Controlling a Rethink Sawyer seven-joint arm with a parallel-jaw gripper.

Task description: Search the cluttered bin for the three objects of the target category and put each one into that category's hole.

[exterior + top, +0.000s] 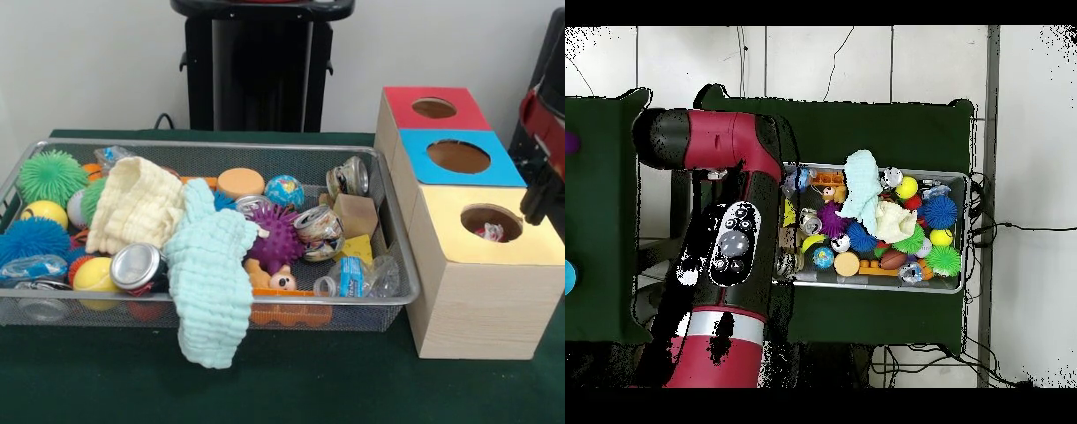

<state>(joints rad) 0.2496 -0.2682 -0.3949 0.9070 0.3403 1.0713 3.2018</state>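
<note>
Lower right of front view: hole [491, 221] in yellow-topped box, 1 item visible inside. Bin [399, 284] just left, cluttered; cloths drape its contents. Gripper [540, 205] beside hole, state indeterminate. Advice: lift clear before returning binward.

We see a green table cover [309, 389], a red-topped box [415, 119] at the far end of the row, a blue-topped box [433, 172] touching it, a black cable [164, 118] behind, a white wall [88, 62].
</note>
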